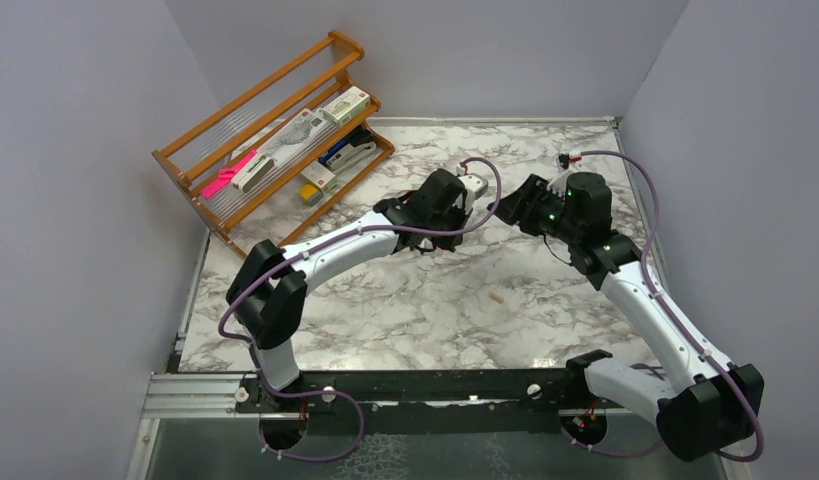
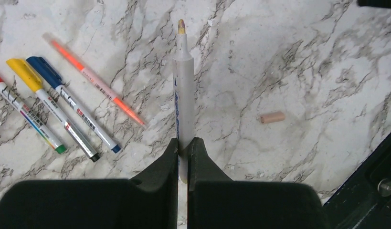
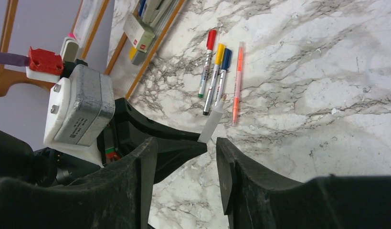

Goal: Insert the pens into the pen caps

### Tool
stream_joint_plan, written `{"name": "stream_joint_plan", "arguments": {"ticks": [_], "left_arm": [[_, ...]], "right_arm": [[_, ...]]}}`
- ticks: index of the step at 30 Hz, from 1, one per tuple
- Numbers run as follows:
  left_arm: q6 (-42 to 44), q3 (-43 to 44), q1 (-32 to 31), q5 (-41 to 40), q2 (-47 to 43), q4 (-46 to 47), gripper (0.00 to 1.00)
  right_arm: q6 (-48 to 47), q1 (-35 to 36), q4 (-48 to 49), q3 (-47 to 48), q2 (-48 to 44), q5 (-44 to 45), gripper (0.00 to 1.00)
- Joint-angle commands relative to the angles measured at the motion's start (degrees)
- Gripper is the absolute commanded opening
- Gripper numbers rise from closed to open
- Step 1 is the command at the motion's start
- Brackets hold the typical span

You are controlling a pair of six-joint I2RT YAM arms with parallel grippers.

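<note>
**A:** The white pen (image 2: 184, 95) is a thin barrel with its nib (image 2: 181, 26) bare. The left hand (image 2: 184, 143) is pinched tight on the rear end, nib pointing away. The pen looks lifted off the tabletop (image 2: 317, 57).

**B:** Handling?

**A:** Light, stiff, smooth plastic. The grip sits far from the nib, so I'd expect it to pivot or slide in the pinch if pushed off-axis. The nib is the delicate bit.

**B:** Cap?

**A:** The pale pink cap (image 2: 272, 117) lies on its side on the tabletop, off to the right in the left wrist view and apart from the pen. It's tiny and round, so it will likely roll or skate. Take it across the middle and leave the mouth clear. Can't tell which end is open.

**B:** Other hand?

**A:** The right hand (image 3: 186, 143) is spread with nothing between the fingers, close to the left hand and facing the pen.

**B:** Rest of the pens?

**A:** Four lie side by side on the tabletop: red-capped pen (image 2: 26, 112), yellow-capped pen (image 2: 50, 107), blue-capped pen (image 2: 71, 102) and salmon-orange pen (image 2: 95, 81). The first three look already capped. Can't tell for the orange one.

**B:** Containers?

**A:** A wooden rack (image 1: 175, 160) stands at the far left corner. It holds a bright pink bar (image 1: 228, 177), white boxes (image 1: 345, 103) and a dark stapler-like item (image 1: 347, 153). I see no pens or caps in it.
</note>
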Motion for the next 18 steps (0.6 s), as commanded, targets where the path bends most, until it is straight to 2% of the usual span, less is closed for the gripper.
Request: {"name": "stream_joint_plan", "arguments": {"ticks": [1, 3, 7, 18], "left_arm": [[-1.70, -0.68, -0.22, 5.22, -2.48, 4.81, 0.00], [-2.60, -1.05, -0.26, 7.29, -2.68, 7.84, 0.00], [-2.63, 2.03, -0.81, 9.66, -2.69, 8.00, 0.00], [-4.16, 5.14, -1.24, 10.53, -4.66, 9.26, 0.00]], "right_arm": [[0.88, -0.21, 0.76, 1.54, 0.12, -1.56, 0.51], [0.97, -0.20, 1.19, 1.39, 0.70, -2.29, 0.54], [-0.07, -0.20, 0.86, 3.16, 2.05, -1.32, 0.57], [-1.04, -0.20, 0.21, 3.61, 4.20, 1.01, 0.51]]}}
